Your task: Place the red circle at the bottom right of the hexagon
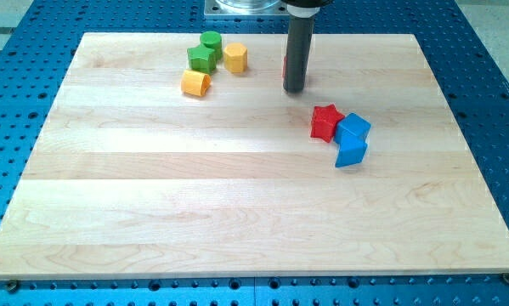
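Note:
My tip (pixel 295 89) rests on the wooden board (pixel 152 204) near the view's top, right of centre. A red block (pixel 285 70), likely the red circle, shows only as a thin sliver at the rod's left edge; the rod hides the rest. The yellow hexagon (pixel 235 58) sits to the left of the tip, a short gap away. A green star (pixel 201 59) stands just left of the hexagon, and a green circle (pixel 210 40) sits just above the star.
A yellow block (pixel 195 83) lies below the green star. A red star (pixel 325 122) sits right of centre, touching a blue block (pixel 354 127) with a second blue block (pixel 351 153) just below it. A blue perforated table surrounds the board.

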Motion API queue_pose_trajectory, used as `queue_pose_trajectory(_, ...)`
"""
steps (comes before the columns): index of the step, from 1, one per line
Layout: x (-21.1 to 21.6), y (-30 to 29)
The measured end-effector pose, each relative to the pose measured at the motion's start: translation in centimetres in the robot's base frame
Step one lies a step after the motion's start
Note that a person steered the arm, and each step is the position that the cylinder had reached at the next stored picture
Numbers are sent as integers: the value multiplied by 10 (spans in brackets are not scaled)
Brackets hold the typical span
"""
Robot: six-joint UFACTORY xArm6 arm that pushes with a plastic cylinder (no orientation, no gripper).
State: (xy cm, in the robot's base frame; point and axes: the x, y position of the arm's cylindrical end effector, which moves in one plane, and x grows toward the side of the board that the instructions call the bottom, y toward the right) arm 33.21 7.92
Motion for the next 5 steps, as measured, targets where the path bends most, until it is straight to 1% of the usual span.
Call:
queue_pose_trajectory(1, -22, 89)
queue_pose_trajectory(2, -39, 47)
queue_pose_trajectory(3, -33, -23)
queue_pose_trajectory(4, -18, -17)
queue_pose_trajectory(5, -45, -9)
